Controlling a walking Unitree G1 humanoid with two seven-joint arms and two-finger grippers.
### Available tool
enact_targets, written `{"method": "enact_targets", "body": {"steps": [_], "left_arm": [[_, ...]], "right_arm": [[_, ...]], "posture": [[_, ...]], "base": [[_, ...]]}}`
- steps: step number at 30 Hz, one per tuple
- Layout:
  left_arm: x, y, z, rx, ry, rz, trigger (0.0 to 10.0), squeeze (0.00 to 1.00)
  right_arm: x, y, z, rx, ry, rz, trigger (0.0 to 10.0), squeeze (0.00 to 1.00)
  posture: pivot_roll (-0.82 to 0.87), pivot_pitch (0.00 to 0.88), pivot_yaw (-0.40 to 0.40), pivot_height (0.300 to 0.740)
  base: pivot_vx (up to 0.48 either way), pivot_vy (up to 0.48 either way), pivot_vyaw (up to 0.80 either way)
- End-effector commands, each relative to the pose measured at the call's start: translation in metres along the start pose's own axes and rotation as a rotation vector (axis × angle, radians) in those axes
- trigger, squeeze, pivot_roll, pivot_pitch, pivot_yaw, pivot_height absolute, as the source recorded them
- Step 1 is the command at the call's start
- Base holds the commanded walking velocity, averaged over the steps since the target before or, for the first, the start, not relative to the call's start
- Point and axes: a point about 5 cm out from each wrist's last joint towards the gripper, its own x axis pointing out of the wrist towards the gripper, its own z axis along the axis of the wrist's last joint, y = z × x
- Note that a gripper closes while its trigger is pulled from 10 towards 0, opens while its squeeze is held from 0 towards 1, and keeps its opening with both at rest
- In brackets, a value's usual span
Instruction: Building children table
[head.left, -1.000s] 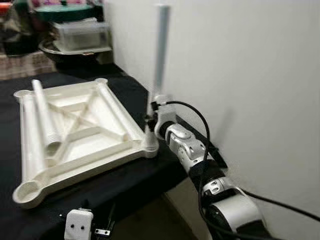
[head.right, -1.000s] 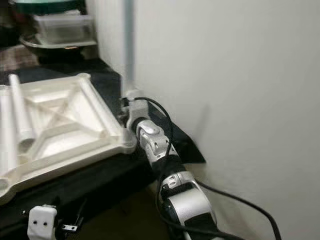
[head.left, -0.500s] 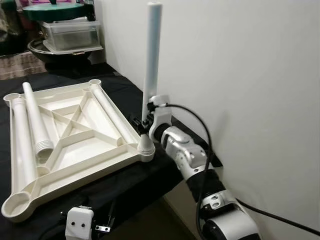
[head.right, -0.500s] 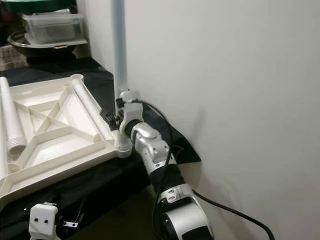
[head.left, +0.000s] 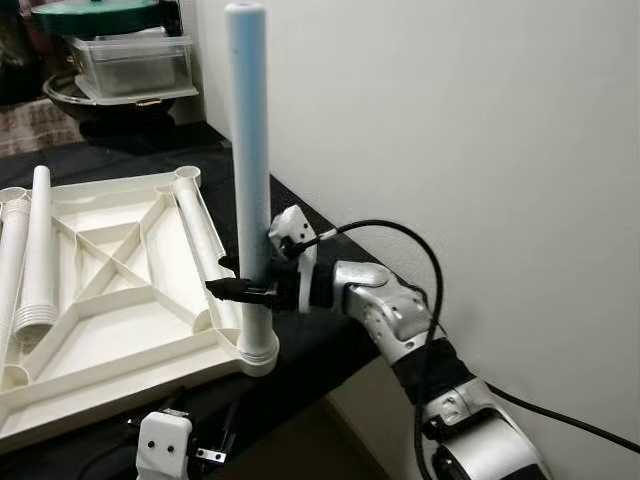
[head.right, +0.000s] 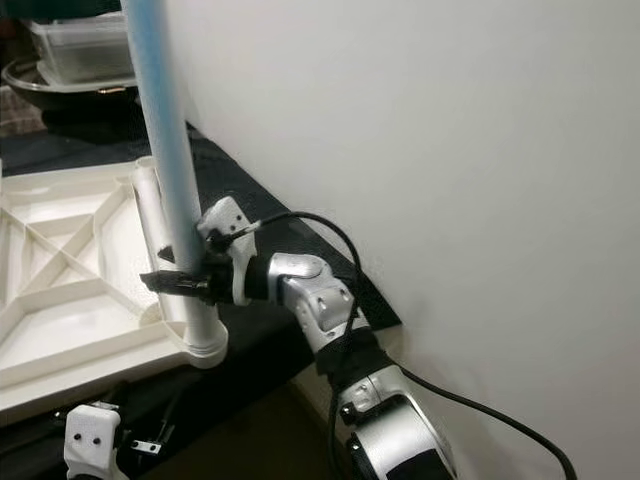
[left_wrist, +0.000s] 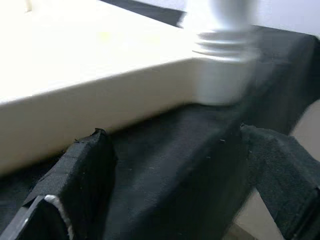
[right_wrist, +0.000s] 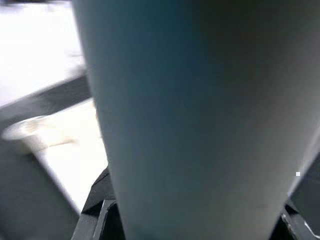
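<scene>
White plastic fills the left of the frame: the upturned tabletop (head.left: 120, 290) lies on a black cloth (head.left: 300, 350), with two loose legs (head.left: 30, 250) resting along its far left edge and a third lying along its right rail. At centre, one leg (head.left: 250, 180) stands upright in the near right corner socket (head.left: 258, 350), the right gripper (head.left: 245, 290) clamped around it low down. I judge one leg fitted or nearly so, three left; the left gripper (left_wrist: 165, 165) hangs open below the table edge.
</scene>
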Motion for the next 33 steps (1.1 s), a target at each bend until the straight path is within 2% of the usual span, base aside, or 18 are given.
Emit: {"method": "enact_targets", "body": {"steps": [1,2,4,5,7,10,11,15,16,19,20,21,22,23,24,28,32,33], "left_arm": [[-0.004,-0.002,-0.008,-0.01,0.046,-0.009,10.0,0.0],[-0.004,-0.002,-0.008,-0.01,0.046,-0.009,10.0,0.0],[-0.004,-0.003,-0.009,-0.014,0.044,-0.012,10.0,0.0],[-0.004,-0.003,-0.009,-0.014,0.044,-0.012,10.0,0.0],[-0.004,-0.003,-0.009,-0.018,0.04,-0.013,10.0,0.0],[-0.004,-0.003,-0.009,-0.018,0.039,-0.013,10.0,0.0],[-0.004,-0.002,-0.01,-0.018,0.039,-0.013,10.0,0.0],[-0.004,-0.002,-0.01,-0.018,0.039,-0.017,10.0,0.0],[-0.003,-0.002,-0.011,-0.019,0.039,-0.019,10.0,0.0],[-0.003,-0.002,-0.011,-0.02,0.039,-0.021,10.0,0.0],[-0.003,-0.002,-0.011,-0.02,0.039,-0.021,10.0,0.0],[-0.003,-0.002,-0.012,-0.022,0.038,-0.022,10.0,0.0],[-0.003,-0.002,-0.012,-0.022,0.038,-0.022,10.0,0.0],[-0.003,-0.003,-0.012,-0.022,0.038,-0.022,10.0,0.0],[-0.003,-0.003,-0.012,-0.025,0.038,-0.021,10.0,0.0],[-0.003,-0.003,-0.013,-0.027,0.037,-0.02,10.0,0.0],[-0.002,-0.004,-0.013,-0.027,0.035,-0.019,10.0,0.0],[-0.002,-0.004,-0.013,-0.027,0.034,-0.019,10.0,0.0]], "right_arm": [[-0.009,-0.024,-0.022,0.024,0.14,-0.249,0.0,0.0],[-0.009,-0.024,-0.022,0.024,0.14,-0.249,0.0,0.0],[-0.026,-0.054,-0.023,0.112,0.115,-0.622,0.0,0.0],[-0.026,-0.054,-0.023,0.112,0.115,-0.622,0.0,0.0],[-0.042,-0.064,-0.031,0.189,0.097,-0.858,0.0,0.0],[-0.04,-0.057,-0.034,0.211,0.102,-0.864,0.0,0.0],[-0.031,-0.046,-0.03,0.216,0.095,-0.794,10.0,0.0],[-0.019,-0.033,-0.011,0.185,-0.011,-0.689,10.0,0.0],[-0.018,-0.032,-0.001,0.161,-0.071,-0.656,10.0,1.0],[-0.018,-0.032,0.009,0.139,-0.127,-0.634,10.0,1.0],[-0.016,-0.031,0.016,0.145,-0.151,-0.557,10.0,1.0],[-0.013,-0.026,0.026,0.149,-0.189,-0.411,10.0,0.0],[-0.013,-0.026,0.026,0.149,-0.189,-0.411,10.0,0.0],[-0.012,-0.022,0.033,0.149,-0.217,-0.306,10.0,0.0],[-0.017,-0.007,0.039,0.115,-0.221,-0.038,10.0,0.0],[-0.025,0.006,0.04,0.04,-0.23,0.138,10.0,0.0],[-0.028,0.018,0.018,-0.012,-0.128,0.276,10.0,0.0],[-0.028,0.021,0.01,-0.011,-0.093,0.303,6.9,0.0]], "posture": [[0.15,0.0,-0.112,0.74],[0.15,0.0,-0.112,0.74],[0.15,0.0,-0.114,0.74],[0.15,0.0,-0.114,0.74],[0.15,0.0,-0.114,0.74],[0.15,0.0,-0.114,0.74],[0.15,0.0,-0.11,0.74],[0.15,0.0,-0.108,0.74],[0.15,0.0,-0.109,0.74],[0.15,0.0,-0.109,0.74],[0.15,0.0,-0.111,0.74],[0.15,0.0,-0.112,0.74],[0.15,0.0,-0.112,0.74],[0.15,0.0,-0.112,0.74],[0.15,0.0,-0.116,0.74],[0.15,0.0,-0.116,0.74],[0.16,0.0,-0.12,0.74],[0.16,0.0,-0.121,0.74]], "base": [[0.0,0.0,0.0],[0.0,0.0,0.0],[0.0,0.0,0.0],[0.0,0.0,0.0],[0.0,0.0,0.0],[0.0,0.0,0.0],[0.0,0.0,0.0],[0.0,0.0,0.0],[0.0,0.0,0.0],[0.0,0.0,0.0],[0.0,0.0,0.0],[0.0,0.0,0.0],[0.0,0.0,0.0],[0.0,0.0,0.0],[0.0,0.0,0.0],[0.0,0.0,0.0],[0.0,0.0,0.0],[0.0,0.0,0.0]]}}
